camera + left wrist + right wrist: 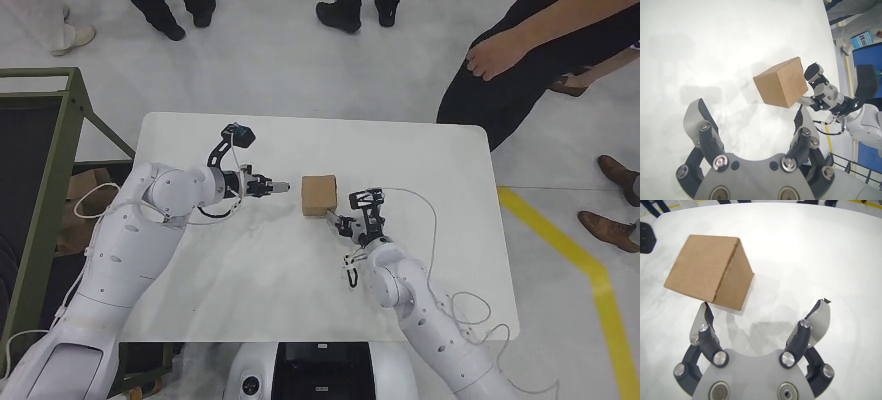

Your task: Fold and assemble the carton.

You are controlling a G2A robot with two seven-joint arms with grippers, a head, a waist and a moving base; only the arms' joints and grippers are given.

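Carton (319, 195) stands as a closed cube near the middle of the white surface (420, 180), between the two pincers. Every face in sight looks folded shut, so I judge the assembly finished or nearly so, with at most a hidden flap left to tuck. One carton, two pincers. Left pincer (750, 108) hangs wide and empty, a little apart from it. Right pincer (763, 304) is also spread wide, holding nothing, one fingertip just beside the carton's lower corner.
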